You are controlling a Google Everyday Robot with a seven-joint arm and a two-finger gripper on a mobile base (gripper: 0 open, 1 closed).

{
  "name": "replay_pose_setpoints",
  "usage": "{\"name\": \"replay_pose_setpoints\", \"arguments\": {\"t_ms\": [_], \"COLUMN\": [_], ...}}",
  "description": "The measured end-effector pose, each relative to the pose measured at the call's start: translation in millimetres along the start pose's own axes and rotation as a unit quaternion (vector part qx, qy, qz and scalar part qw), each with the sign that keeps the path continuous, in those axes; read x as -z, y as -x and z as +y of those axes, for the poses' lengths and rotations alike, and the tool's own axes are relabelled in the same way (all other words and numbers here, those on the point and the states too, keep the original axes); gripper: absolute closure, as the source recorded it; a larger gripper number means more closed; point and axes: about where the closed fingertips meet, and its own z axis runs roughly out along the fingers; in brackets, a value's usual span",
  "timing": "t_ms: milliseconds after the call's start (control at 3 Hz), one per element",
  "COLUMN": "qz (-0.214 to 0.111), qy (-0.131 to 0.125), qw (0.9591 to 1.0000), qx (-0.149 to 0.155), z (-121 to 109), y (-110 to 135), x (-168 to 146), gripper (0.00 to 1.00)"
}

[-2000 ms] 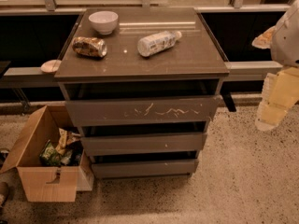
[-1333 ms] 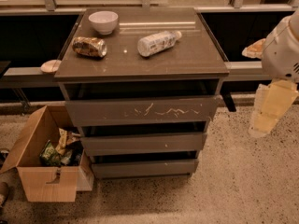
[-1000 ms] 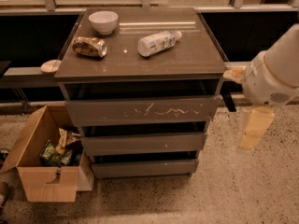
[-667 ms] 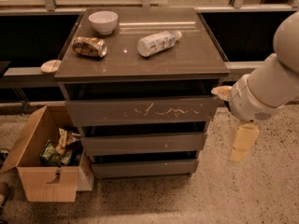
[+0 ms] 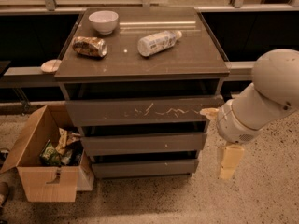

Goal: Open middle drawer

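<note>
Three flat fronts stack in the grey-brown cabinet [image 5: 198,50]. The middle drawer [image 5: 145,143], a wide, plain, handleless grey-brown front with a few white specks, looks pushed in between the scratched upper front [image 5: 107,112] and the short bottom front [image 5: 145,167]. Its long axis runs level, left to right. The robot's cream-coloured gripper [image 5: 230,161] hangs off the cabinet's right side, near the drawer's right end, apart from it. It is parted. The drawer lies to its left, so the reach likely goes left and down.

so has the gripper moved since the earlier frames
Yes. The gripper has swung left and down, from well clear of the cabinet to just right of the middle drawer.
</note>
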Motion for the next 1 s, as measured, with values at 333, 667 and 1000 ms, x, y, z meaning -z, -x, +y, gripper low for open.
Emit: {"name": "replay_pose_setpoints", "arguments": {"t_ms": [333,667,1000], "qz": [0.015,0.038,0.034], "qy": [-0.007,0.009,0.038], "qw": [0.9998,0.9980,0.9970], "qx": [0.015,0.049,0.058], "z": [2,5,5], "y": [3,-15,-57], "x": [-4,-56,-135], "gripper": [0.00,0.00,0.00]}}
